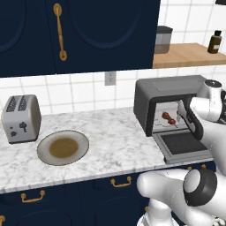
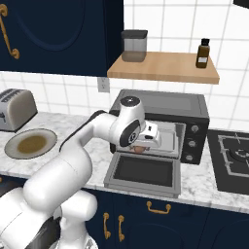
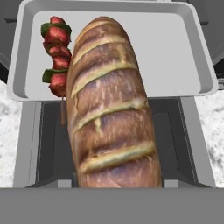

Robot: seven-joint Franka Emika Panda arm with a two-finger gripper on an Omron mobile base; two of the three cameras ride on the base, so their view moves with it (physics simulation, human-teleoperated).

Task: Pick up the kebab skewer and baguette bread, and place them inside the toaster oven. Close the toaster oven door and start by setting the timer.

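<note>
Left base view, toaster oven [image 1: 145,99]: a wide dark grey box at 3 o'clock on the marble tabletop [image 1: 114,137], its door [image 1: 185,145] dropped flat towards the camera.
Left base view, kebab skewer [image 1: 168,118]: small red chunks already lying on the rack inside the cavity.
Left base view, other things: a grey plate [image 1: 62,147] at 8 o'clock and a silver toaster [image 1: 21,118] at 9 o'clock, well apart from the oven.
Right base view, pincer [image 2: 146,142]: at the oven mouth, at the picture's centre, above the lowered door; a brown patch under it is probably the loaf, though the arm hides most of it.
Right base view, knob column [image 2: 193,138]: on the oven's right side, untouched.
Hand view, baguette bread [image 3: 111,105]: golden-brown oblong loaf with pale slashes across a reddish crust, running from 6 o'clock up to 12, its far end over the grey tray [image 3: 183,52].
Hand view, skewer position: at 10 o'clock on the tray, just beside the loaf.
Pincer state: clamped on the loaf, judging by how the bread sits along the hand's axis.
Risk, release: let go too soon and the near end may drop on the door, blocking closure.
Risk, skewer: pushing the loaf in crooked could knock the skewer aside.
</note>
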